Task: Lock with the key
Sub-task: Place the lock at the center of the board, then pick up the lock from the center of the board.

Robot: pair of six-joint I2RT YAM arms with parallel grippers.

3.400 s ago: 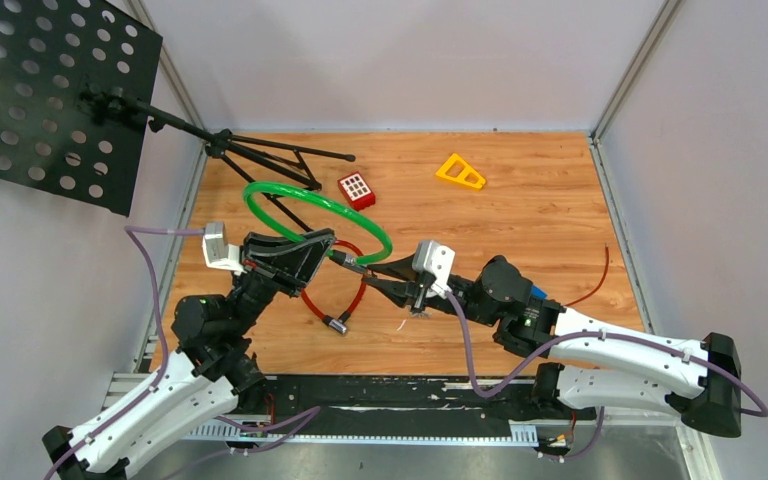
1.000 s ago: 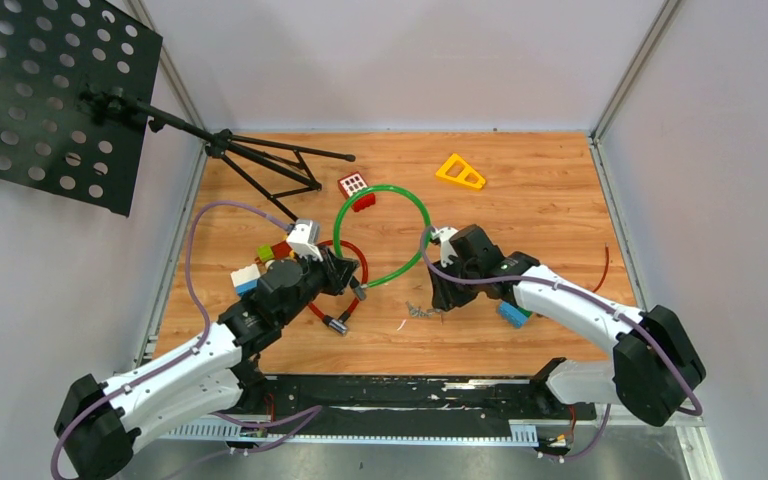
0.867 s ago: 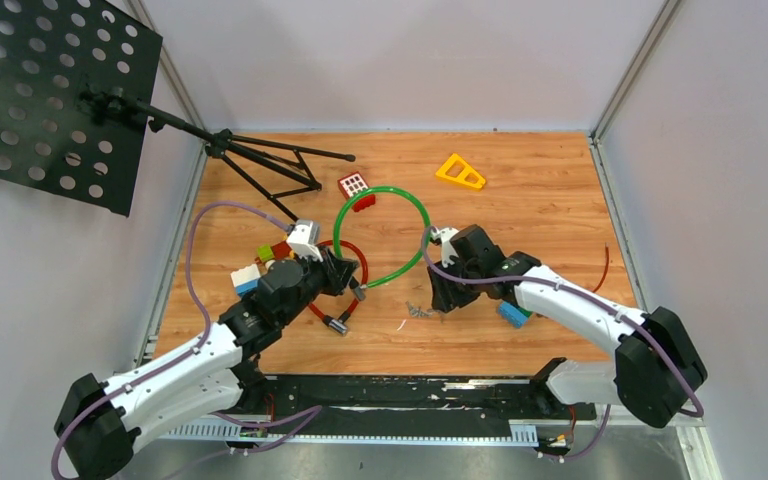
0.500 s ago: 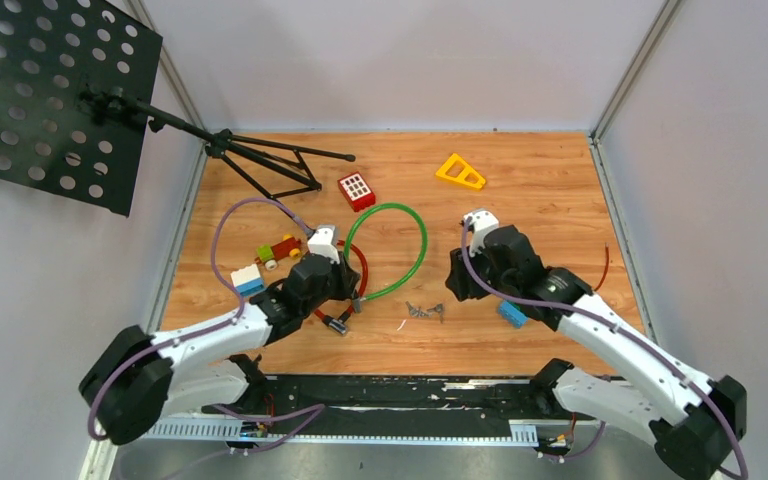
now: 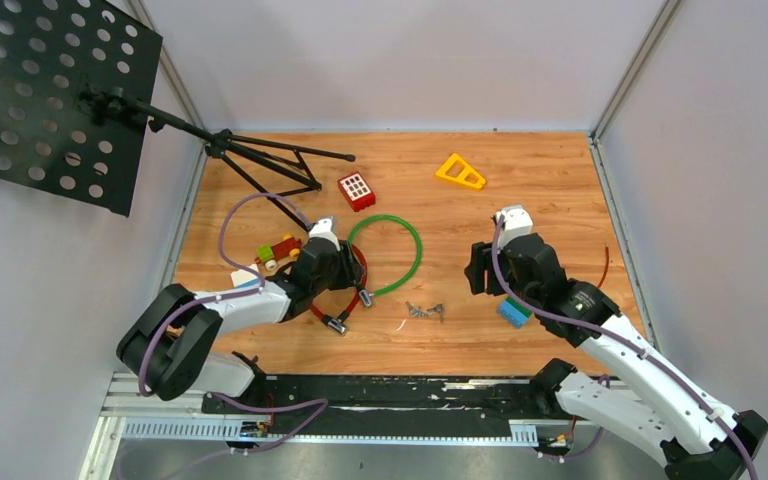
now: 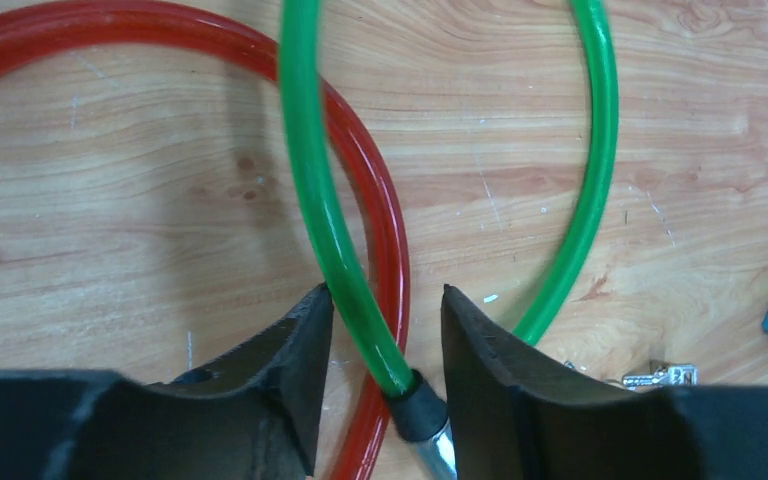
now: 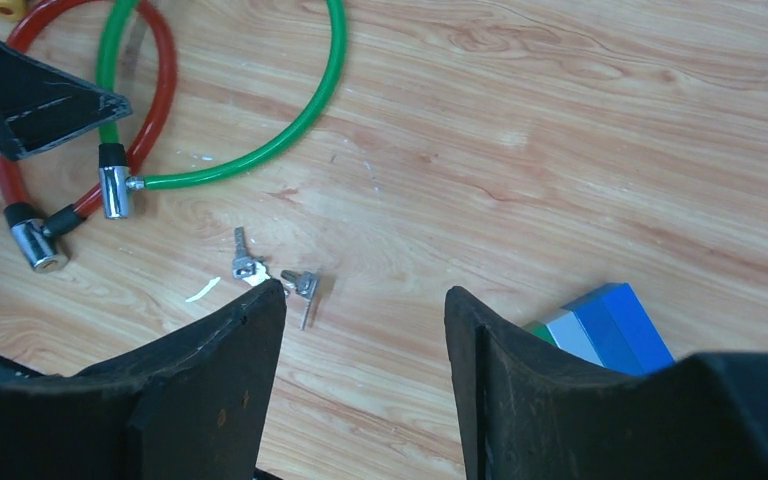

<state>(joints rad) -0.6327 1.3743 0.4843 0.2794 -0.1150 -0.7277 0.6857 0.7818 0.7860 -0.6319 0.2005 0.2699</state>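
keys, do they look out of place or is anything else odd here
The keys lie loose on the table, apart from the green lock, held by neither the left end effector nor the right end effector: odd for a locking task. The green lock lies across the red lock.

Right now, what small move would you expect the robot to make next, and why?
Probably the right gripper drops onto the blue block and closes on it. It lies loose on the wood near the gripper's open, empty fingers, while the left gripper straddles the green cable beside its metal lock end, so the key seems to be the missing piece.
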